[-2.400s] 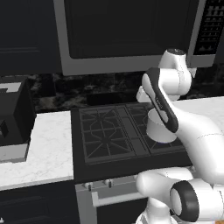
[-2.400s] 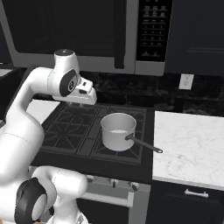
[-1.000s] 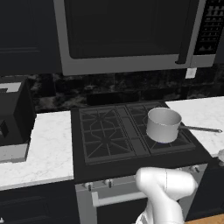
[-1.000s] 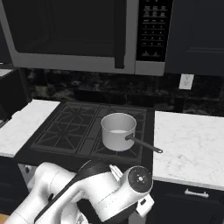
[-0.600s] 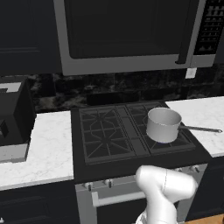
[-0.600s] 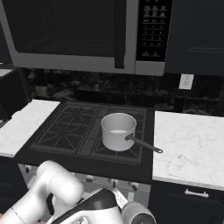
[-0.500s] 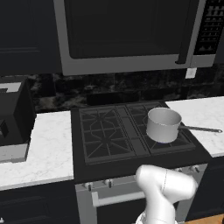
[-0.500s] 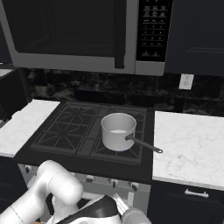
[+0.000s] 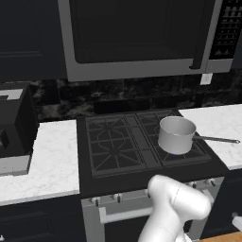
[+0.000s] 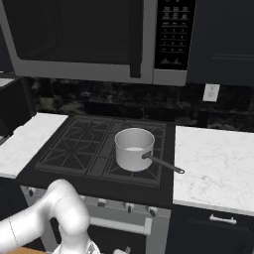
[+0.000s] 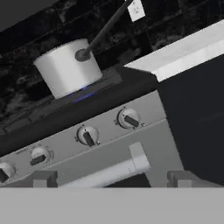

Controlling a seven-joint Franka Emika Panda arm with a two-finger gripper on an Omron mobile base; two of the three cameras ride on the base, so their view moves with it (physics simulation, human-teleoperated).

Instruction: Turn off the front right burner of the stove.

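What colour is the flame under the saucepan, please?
Blue; the flame shows best in the hand view, beneath the saucepan.

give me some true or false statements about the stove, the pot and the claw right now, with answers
1. A steel pot sits on the right half of the stove. True.
2. The pot's handle points toward the left counter. False: it points toward the white marble counter on the right.
3. Blue flame shows under the pot in the hand view. True.
4. The claw is shut on a knob. False: its fingertips are spread apart, short of the stove front, touching nothing.
5. The microwave hangs above the stove. True.
6. The bar handle sits above the knobs. False: it is below them.
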